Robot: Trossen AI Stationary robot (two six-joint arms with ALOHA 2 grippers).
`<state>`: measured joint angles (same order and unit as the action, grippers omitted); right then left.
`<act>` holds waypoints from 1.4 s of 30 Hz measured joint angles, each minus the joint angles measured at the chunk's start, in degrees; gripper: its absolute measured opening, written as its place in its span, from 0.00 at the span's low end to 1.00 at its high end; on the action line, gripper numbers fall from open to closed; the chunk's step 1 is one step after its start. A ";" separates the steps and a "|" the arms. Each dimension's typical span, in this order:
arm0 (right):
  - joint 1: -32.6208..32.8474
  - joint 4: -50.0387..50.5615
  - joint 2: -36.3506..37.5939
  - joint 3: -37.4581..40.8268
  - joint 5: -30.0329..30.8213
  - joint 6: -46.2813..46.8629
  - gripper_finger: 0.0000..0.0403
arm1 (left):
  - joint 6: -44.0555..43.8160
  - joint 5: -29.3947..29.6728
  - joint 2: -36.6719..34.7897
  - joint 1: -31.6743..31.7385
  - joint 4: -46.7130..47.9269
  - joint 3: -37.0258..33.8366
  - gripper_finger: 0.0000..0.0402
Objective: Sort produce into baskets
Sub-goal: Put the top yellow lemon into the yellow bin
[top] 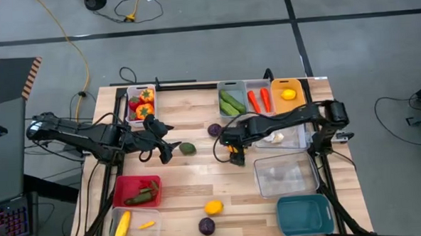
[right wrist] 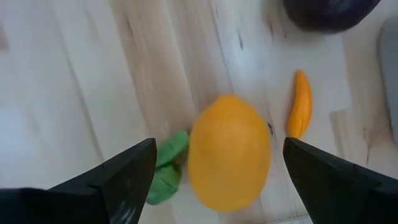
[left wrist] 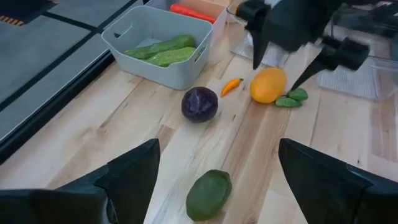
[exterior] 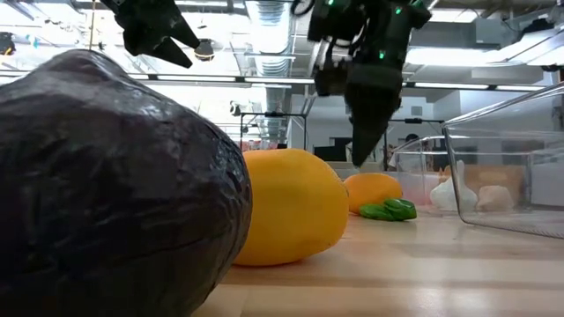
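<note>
High view: pale wooden table (top: 191,168) on grey floor (top: 215,54).

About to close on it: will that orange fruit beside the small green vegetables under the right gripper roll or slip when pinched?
The orange fruit looks rounded and smooth, so it may roll or squirt sideways if pinched off-centre. The small green vegetables beside it lie flat on the table and might damp rolling that way. The right gripper straddles it open; it looks like a light toy.

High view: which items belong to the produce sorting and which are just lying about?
Job: orange fruit under open right gripper; avocado by open left gripper; purple round; cucumber bin; teal bin.
Lying about: yellow cable; keyboard.
</note>
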<state>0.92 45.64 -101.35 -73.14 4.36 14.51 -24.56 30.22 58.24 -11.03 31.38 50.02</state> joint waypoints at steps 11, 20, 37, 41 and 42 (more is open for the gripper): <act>-1.29 6.77 -9.30 -5.13 0.90 -3.18 0.93 | -0.09 0.02 0.00 0.02 0.01 0.00 0.79; -1.52 9.99 -13.33 -6.14 1.11 -3.00 0.81 | -0.11 0.00 0.00 0.02 0.04 0.00 0.79; 0.30 19.70 -12.86 -18.37 2.15 -8.91 0.67 | -0.10 -0.04 0.00 0.02 0.12 0.00 0.79; -0.05 25.38 -12.32 -23.57 6.33 -10.54 0.67 | -0.11 -0.05 0.00 0.02 0.17 0.00 0.79; -0.30 26.47 -11.84 -24.22 7.58 -10.66 0.67 | -0.09 -0.07 0.00 0.02 0.19 0.00 0.79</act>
<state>0.61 72.11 -113.19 -97.36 11.94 3.84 -24.64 30.15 58.24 -11.00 31.57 50.02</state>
